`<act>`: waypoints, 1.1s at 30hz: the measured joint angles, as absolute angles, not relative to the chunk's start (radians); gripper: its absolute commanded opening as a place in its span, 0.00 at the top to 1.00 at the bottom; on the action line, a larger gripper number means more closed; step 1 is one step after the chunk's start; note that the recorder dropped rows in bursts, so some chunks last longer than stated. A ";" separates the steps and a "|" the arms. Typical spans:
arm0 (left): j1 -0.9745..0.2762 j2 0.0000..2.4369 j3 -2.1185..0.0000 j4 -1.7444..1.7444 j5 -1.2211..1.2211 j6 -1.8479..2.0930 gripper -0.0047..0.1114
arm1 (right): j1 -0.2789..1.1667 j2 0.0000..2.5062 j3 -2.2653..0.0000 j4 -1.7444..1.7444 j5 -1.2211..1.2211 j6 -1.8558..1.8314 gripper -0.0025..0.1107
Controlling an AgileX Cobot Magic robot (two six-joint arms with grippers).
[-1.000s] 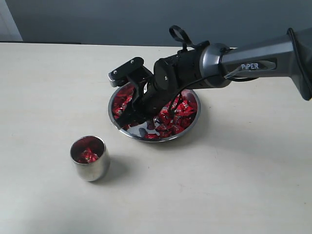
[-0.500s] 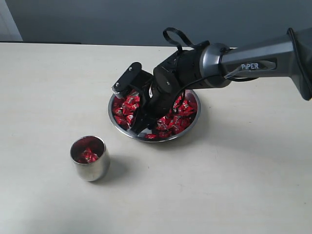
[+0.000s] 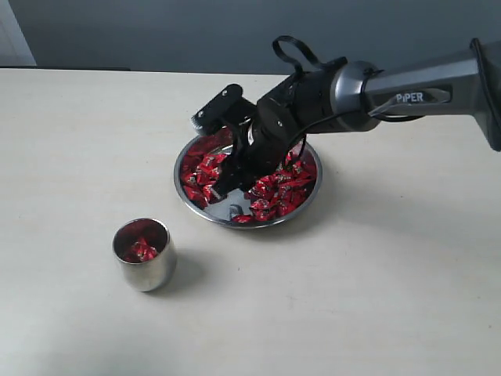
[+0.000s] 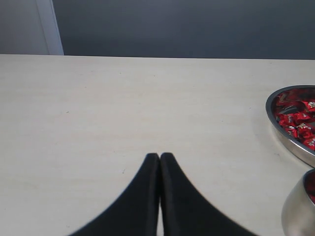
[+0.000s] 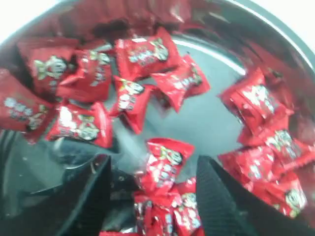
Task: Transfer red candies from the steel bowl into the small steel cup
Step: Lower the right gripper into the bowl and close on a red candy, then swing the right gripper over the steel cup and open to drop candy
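The right gripper (image 3: 207, 154) hangs half open and empty over the red candies (image 3: 278, 192) in the steel bowl (image 3: 233, 208) at the frame's centre, apparently to pinch one for the small steel cup (image 3: 149, 270) standing at lower left.

Soft, even light leaves the desk (image 3: 78, 141) bright, with only faint shadows under the right tool (image 3: 221, 149). In its wrist view the red candies (image 5: 142, 54) ahead of the tool are smeared by blur, and the steel bowl (image 5: 211, 118) glares pale just beyond them. The left tool (image 4: 160, 156) shows as featureless black.
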State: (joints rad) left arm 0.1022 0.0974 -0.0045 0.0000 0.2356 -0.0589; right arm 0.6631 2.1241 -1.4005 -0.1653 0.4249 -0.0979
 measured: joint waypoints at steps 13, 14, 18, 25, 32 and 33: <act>0.102 0.097 -0.004 0.000 0.236 -0.059 0.96 | 0.573 2.148 -1.487 0.238 0.549 -0.138 0.56; 0.102 0.097 -0.004 0.000 0.236 -0.059 0.96 | 0.573 2.171 -1.487 0.238 0.549 -0.139 0.56; 0.102 0.097 -0.004 0.000 0.236 -0.059 0.96 | 0.573 2.202 -1.487 0.238 0.544 -0.142 0.56; 0.102 0.097 -0.004 0.000 0.236 -0.059 0.96 | 0.573 2.204 -1.487 0.240 0.522 -0.144 0.74; 0.102 0.097 -0.004 0.000 0.236 -0.059 0.96 | 0.573 2.204 -1.487 0.240 0.513 -0.144 0.97; 0.102 0.097 -0.004 0.000 0.236 -0.059 0.96 | 0.573 2.204 -1.487 0.240 0.508 -0.144 0.97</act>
State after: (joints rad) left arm 0.1022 0.0974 -0.0045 0.0000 0.2356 -0.0589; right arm 0.5732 2.2043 -1.4868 0.2402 0.5084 -0.1439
